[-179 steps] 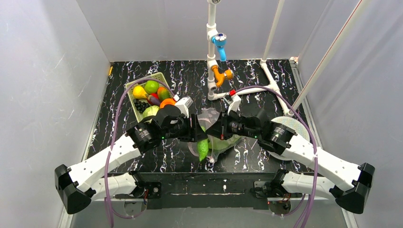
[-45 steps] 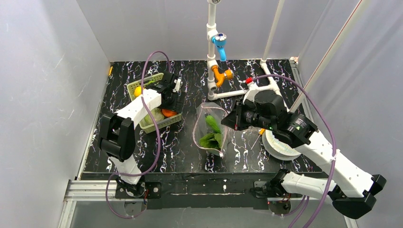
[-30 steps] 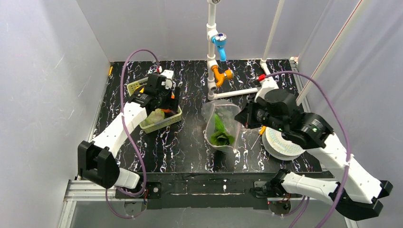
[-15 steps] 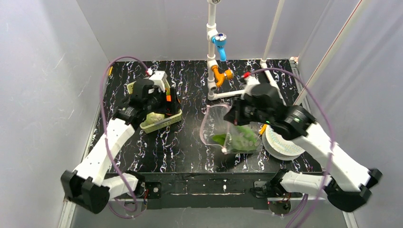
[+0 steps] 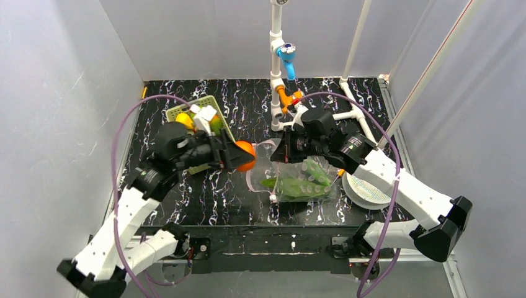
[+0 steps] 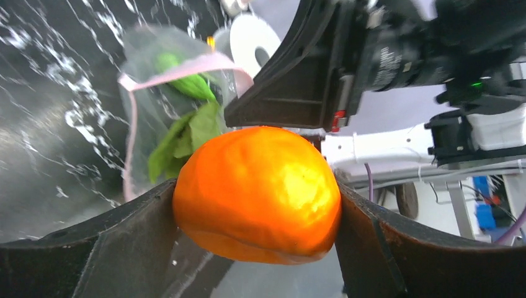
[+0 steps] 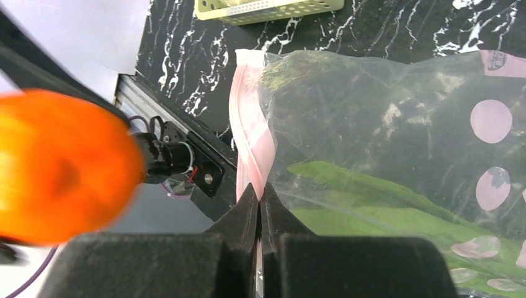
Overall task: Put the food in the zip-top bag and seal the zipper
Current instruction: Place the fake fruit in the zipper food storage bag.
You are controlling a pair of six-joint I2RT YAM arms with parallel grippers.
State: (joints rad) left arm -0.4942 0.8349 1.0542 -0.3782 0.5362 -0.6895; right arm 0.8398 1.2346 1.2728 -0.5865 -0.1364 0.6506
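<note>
My left gripper (image 5: 239, 156) is shut on an orange toy fruit (image 5: 245, 156), held above the table just left of the zip-top bag (image 5: 301, 183); the fruit fills the left wrist view (image 6: 257, 194). The clear bag lies with its mouth toward the left, and holds a leafy green bunch (image 5: 291, 186) and a cucumber (image 6: 186, 81). My right gripper (image 7: 260, 192) is shut on the pinkish zipper strip (image 7: 251, 133) at the bag's mouth, lifting its upper edge (image 5: 273, 146). The mouth gapes open in the left wrist view (image 6: 133, 118).
A light-green basket (image 5: 214, 107) with more toy food stands at the back left. A white pipe stand with a blue and orange tap (image 5: 282, 68) rises behind the bag. A white round plate (image 5: 366, 189) lies to the right of the bag.
My left gripper has taken the orange fruit out of the basket and carried it right to the bag's mouth. My right gripper has shifted left, holding the bag's mouth, with the bag lying flatter.
</note>
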